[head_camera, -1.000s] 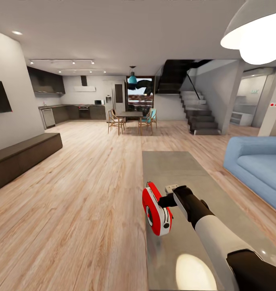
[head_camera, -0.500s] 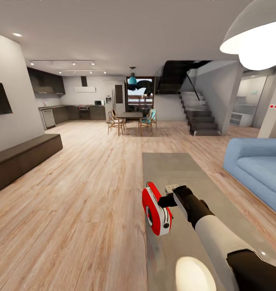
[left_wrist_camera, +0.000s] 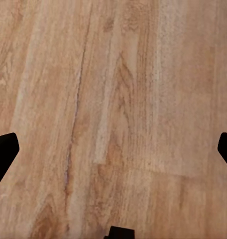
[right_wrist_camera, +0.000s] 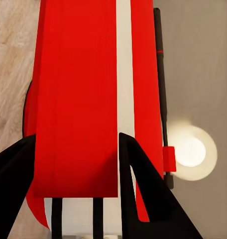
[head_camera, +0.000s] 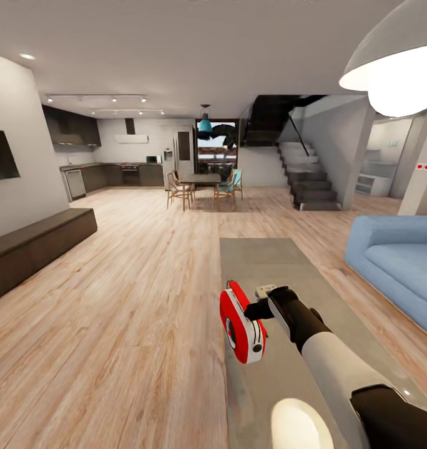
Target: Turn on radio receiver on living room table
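— What's nearest us?

— The red radio receiver (head_camera: pixel 242 323), a glossy rounded box with white trim and a dark round dial, held up by the right gripper over the left edge of the grey table (head_camera: pixel 338 312). The right gripper (head_camera: pixel 256 308) meets its top; in the right wrist view the two dark fingers (right_wrist_camera: pixel 143 189) stand apart, one on each side of the red shell (right_wrist_camera: pixel 78 94).

— And that tabletop?

— Smooth, reflective, long and rectangular. The pendant lamp (head_camera: pixel 394 62), a white dome, mirrors in it as a bright spot (head_camera: pixel 301 424). The small pale piece behind the fingers is part of the gripper.

— The other arm?

— The left gripper (left_wrist_camera: pixel 113 149) is spread wide over the wood plank floor (left_wrist_camera: pixel 113 99), warm grain, holding nothing.

— Around the table?

— A light blue sofa (head_camera: pixel 394 262) to the right, a low dark bench (head_camera: pixel 32 246) along the left wall under a black screen (head_camera: pixel 1 154).

— Further off?

— A dining table with wooden chairs (head_camera: pixel 201 186), a dark-cabinet kitchen (head_camera: pixel 95 168), a dark staircase (head_camera: pixel 307 174). No writing I can read.
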Motion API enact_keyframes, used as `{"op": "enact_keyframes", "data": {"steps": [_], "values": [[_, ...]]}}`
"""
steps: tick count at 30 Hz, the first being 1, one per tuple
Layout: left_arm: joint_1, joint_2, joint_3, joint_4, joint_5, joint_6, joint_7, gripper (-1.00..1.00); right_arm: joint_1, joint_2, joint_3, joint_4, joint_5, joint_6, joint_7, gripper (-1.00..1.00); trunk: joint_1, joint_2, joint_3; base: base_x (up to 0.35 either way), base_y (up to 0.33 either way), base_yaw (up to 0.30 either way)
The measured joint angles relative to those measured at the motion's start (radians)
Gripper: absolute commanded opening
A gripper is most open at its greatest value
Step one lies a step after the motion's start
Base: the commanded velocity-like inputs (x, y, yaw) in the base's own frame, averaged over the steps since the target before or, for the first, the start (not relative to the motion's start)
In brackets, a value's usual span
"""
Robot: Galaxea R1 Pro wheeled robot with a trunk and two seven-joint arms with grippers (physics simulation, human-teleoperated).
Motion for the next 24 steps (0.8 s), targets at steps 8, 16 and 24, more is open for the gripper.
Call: {"op": "enact_keyframes", "data": {"steps": [8, 16, 24], "values": [[0.000, 0.001, 0.000, 0.000, 0.000, -0.001, 0.000, 1.00, 0.000, 0.000, 0.000, 0.000, 0.000, 0.000, 0.000, -1.00, -0.031, 0.056, 0.025, 0.000, 0.000, 0.000], [0.000, 0.002, 0.000, 0.000, 0.000, 0.000, 0.000, 1.00, 0.000, 0.000, 0.000, 0.000, 0.000, 0.000, 0.000, -1.00, -0.061, 0.112, 0.050, 0.000, 0.000, 0.000], [0.000, 0.002, 0.000, 0.000, 0.000, 0.000, -0.001, 1.00, 0.000, 0.000, 0.000, 0.000, 0.000, 0.000, 0.000, -1.00, -0.092, 0.168, 0.075, 0.000, 0.000, 0.000]]}}
